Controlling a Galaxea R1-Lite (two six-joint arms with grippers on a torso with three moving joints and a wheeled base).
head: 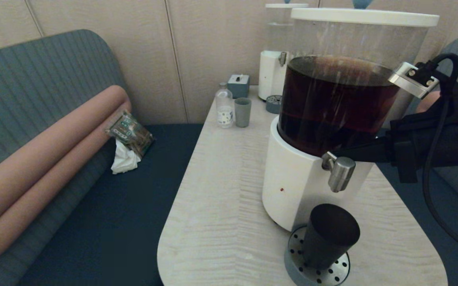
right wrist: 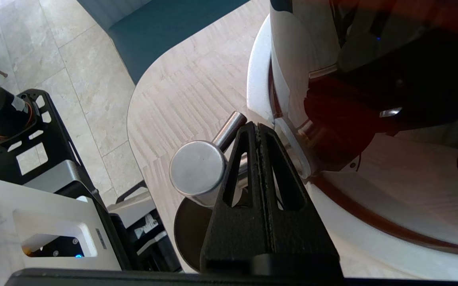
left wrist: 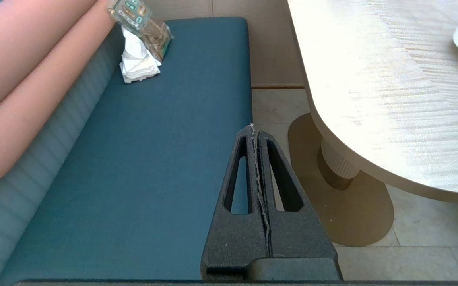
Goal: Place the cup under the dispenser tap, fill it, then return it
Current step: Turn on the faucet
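Black cup (head: 329, 236) upright on the perforated round drip tray (head: 334, 275), directly below the dispenser tap (head: 339, 171), a clear gap between rim and spout. Tray set at the near end of the pale wood surface (head: 221, 206), its front edge close to the surface's rounded near edge. Cup just beside the white base of the large dispenser (head: 292, 186), which carries a clear tank of dark brown liquid.

Right gripper (right wrist: 257, 128) reaching in level from the right side, fingers pressed together with nothing between them, tip lying against the tap's stem between the knob and the dispenser wall. Little room there: tank wall on one side, knob on the other, cup mouth below.

Left gripper (left wrist: 253, 129) parked low off the surface's left edge, fingers shut and empty, hanging over the blue bench seat (left wrist: 153, 159) and the tiled floor beside the pedestal foot.

Wide bare stretch of surface left of the dispenser, running to the far end, where a small bottle (head: 224, 106), a grey-green cup (head: 243, 112) and a grey box (head: 238, 85) stand near the wall. Smaller dispenser (head: 276, 59) of clear liquid behind the large one, with its own tray. Tissue pack (head: 129, 133) well apart on the bench against the pink bolsters.
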